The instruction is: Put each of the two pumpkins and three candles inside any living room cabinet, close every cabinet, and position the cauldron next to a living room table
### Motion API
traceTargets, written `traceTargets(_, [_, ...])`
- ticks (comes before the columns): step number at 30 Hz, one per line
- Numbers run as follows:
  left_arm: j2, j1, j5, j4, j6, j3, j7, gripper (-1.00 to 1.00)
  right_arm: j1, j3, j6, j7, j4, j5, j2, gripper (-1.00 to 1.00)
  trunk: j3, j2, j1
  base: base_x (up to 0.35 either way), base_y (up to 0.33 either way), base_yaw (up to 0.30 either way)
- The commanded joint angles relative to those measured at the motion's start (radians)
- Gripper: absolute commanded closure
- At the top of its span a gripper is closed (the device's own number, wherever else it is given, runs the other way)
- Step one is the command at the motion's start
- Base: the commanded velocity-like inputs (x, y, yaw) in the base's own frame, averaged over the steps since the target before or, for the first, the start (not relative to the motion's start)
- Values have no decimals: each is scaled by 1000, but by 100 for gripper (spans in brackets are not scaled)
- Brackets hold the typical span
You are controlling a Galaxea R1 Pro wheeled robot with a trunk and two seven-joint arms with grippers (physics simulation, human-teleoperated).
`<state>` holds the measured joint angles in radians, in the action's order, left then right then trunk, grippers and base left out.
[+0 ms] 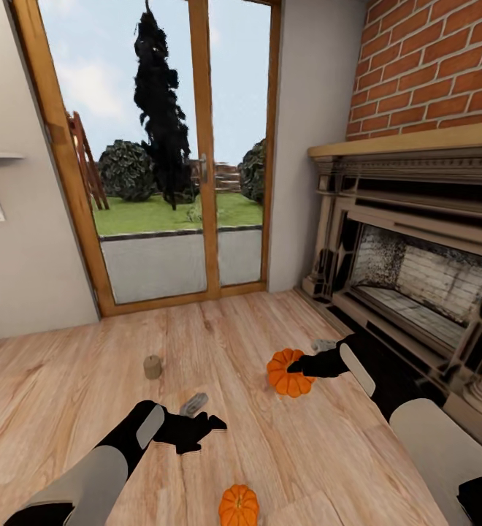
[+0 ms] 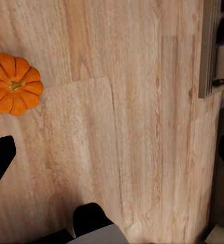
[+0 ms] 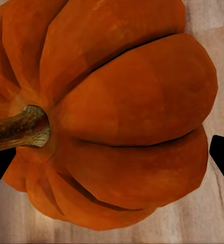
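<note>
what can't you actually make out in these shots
- Near pumpkin: its lower part is cut off by the head view's bottom edge.
- Right tool: whether it grips the far pumpkin, its own body hides contact.
- Grey object beside the left tool: too small to identify.

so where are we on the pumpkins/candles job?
Early. Nothing looks stowed: no cabinet in view, and one pumpkin and a candle sit loose on the wood floor. In hand: the right end effector is at the second pumpkin, fingertips either side in the right wrist view; grip not confirmed. Left end effector is open, empty. Left: everything, cauldron included.
</note>
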<state>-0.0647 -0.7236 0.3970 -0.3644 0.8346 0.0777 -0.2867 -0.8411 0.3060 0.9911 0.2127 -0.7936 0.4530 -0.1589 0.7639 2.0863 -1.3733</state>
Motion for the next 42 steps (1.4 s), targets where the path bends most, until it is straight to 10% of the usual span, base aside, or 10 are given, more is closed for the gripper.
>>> traceTargets(1, [-1,0,-6,-1,6,8,-3,-100,-1,2,2,10,-1,-5,-1,100,1,0,0,306,55,0])
traceTargets(16, [-5,0,-4,5,11,5,-10,-100,-1,2,2,10,-1,-5,-2,100,1,0,0,78,10,0])
traceTargets(42, [-7,0,-46,82,-5,-1,-16,-100,-1,2,3,10,0,-5,-2,100,83,182,-100,1,0,0])
